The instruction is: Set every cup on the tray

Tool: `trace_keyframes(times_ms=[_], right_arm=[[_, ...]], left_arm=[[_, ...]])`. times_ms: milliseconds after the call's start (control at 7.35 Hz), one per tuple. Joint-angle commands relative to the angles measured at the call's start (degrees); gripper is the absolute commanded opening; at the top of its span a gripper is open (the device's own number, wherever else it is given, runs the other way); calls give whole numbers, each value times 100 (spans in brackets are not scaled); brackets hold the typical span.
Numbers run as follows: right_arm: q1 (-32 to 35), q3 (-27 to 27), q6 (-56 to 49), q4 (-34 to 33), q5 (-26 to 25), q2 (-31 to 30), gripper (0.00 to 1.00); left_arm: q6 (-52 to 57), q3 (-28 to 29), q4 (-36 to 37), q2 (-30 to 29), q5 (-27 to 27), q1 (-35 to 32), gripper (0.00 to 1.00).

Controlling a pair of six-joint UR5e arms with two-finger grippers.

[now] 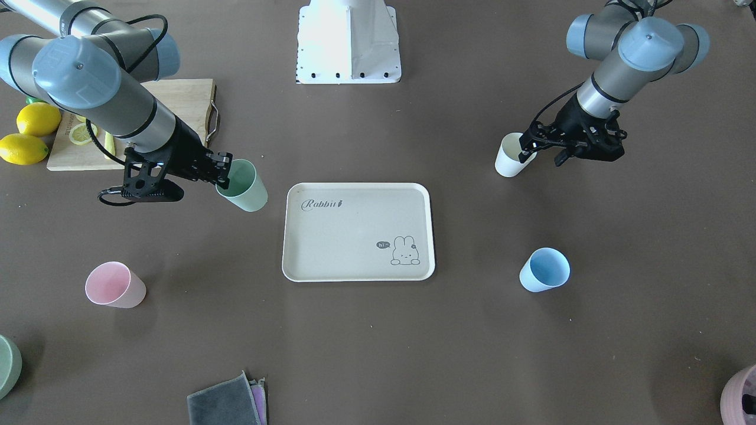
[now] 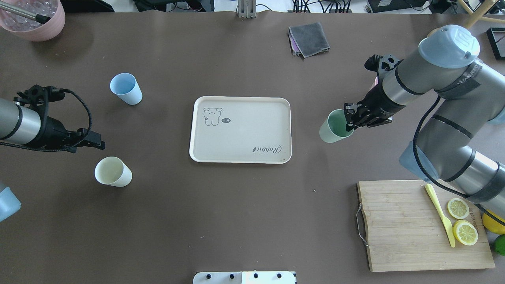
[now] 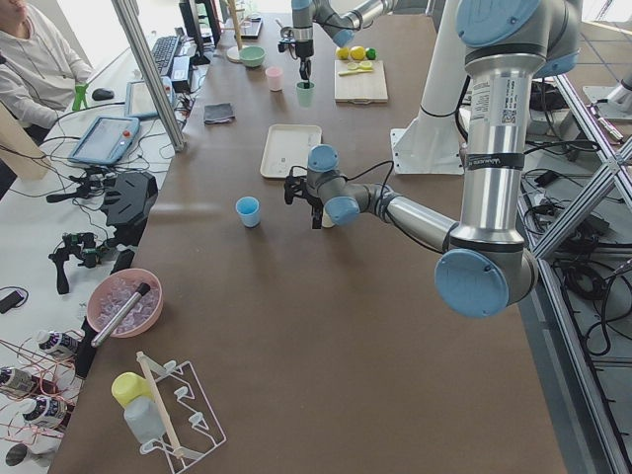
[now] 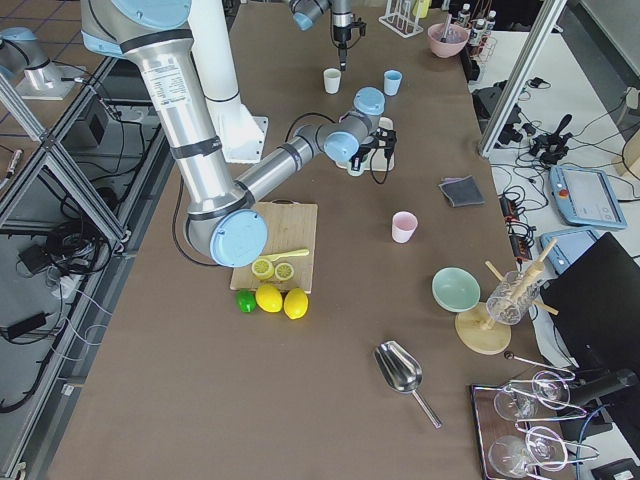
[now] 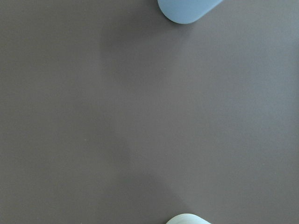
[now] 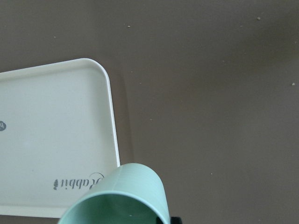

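Brown table (image 1: 378,342) with beige tray (image 1: 354,236), pink cup (image 1: 115,285), blue cup (image 1: 544,270), cream cup (image 1: 509,158), bamboo cutting board (image 1: 183,100), lemons (image 1: 22,148), grey cloth (image 1: 221,404).

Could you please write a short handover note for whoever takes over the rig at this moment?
Right gripper: shut on the rim of the mint green cup, held beside the tray, not yet over it.
Left gripper: looks open, close by the cream white cup, with no grip on it.
Pale pink cup and light blue cup: upright on the table, on opposite sides of the tray.
Done: no cup is on the tray yet.
Left: set the mint green cup on the tray, then bring the other three.
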Motion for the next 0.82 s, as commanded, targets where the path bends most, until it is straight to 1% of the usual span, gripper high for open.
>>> trace_keyframes(times_ms=[0,136,272,408,544,680], right_arm=[[-115,-79,149,0,-82,151,0],[-159,-79,157,9,-109,151,0],[-194,-148,210,-9,-135,273,0],[-308,-393,289,35,-275,456,0],[-413,-491,315,44,-450,589,0],[-432,-553,324,44,-469,608,0]], left_arm=[[-11,-246,-2,192,-28,146,92],[15,-195,-2,272,-2,242,89],[24,-142,-2,272,16,260,77],[7,-72,-2,264,33,278,56],[-37,-63,16,229,25,286,16],[-46,-71,33,124,-19,287,0]])
